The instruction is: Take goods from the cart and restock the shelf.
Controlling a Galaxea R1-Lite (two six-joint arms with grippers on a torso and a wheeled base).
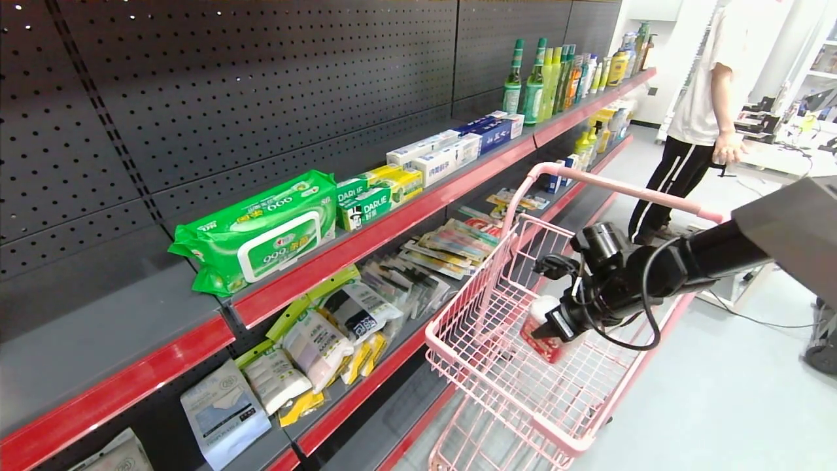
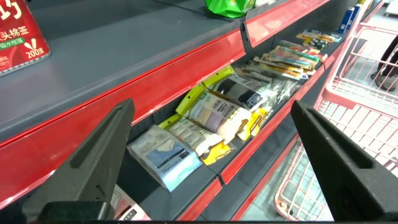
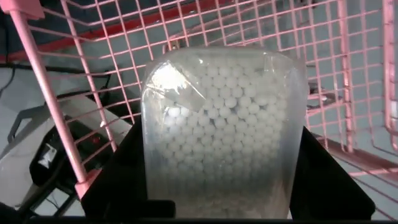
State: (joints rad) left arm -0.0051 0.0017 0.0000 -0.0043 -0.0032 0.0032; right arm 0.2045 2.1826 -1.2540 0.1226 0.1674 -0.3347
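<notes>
Slanting down from the robot's right side, the right arm ends inside the pink cart [image 1: 437, 347], its wrist bent towards the basket floor. The right pincer [image 1: 549, 330] is closed on a tub of cotton swabs [image 1: 544, 341]; in the right wrist view the dark fingers [image 3: 124, 180] press both flanks of the clear tub, with white swab tips showing through its wall and wire mesh behind. The left pincer [image 2: 210, 112] hangs in front of the shelf [image 1: 392, 222] with its jaws spread wide and nothing between them. A red-labelled tub [image 2: 18, 34] stands on the grey board above it. A green pack of wet wipes [image 1: 261, 229] and toothpaste boxes [image 1: 373, 190] fill the upper board further along, while packets [image 1: 340, 314] crowd the lower one beside the cart.
</notes>
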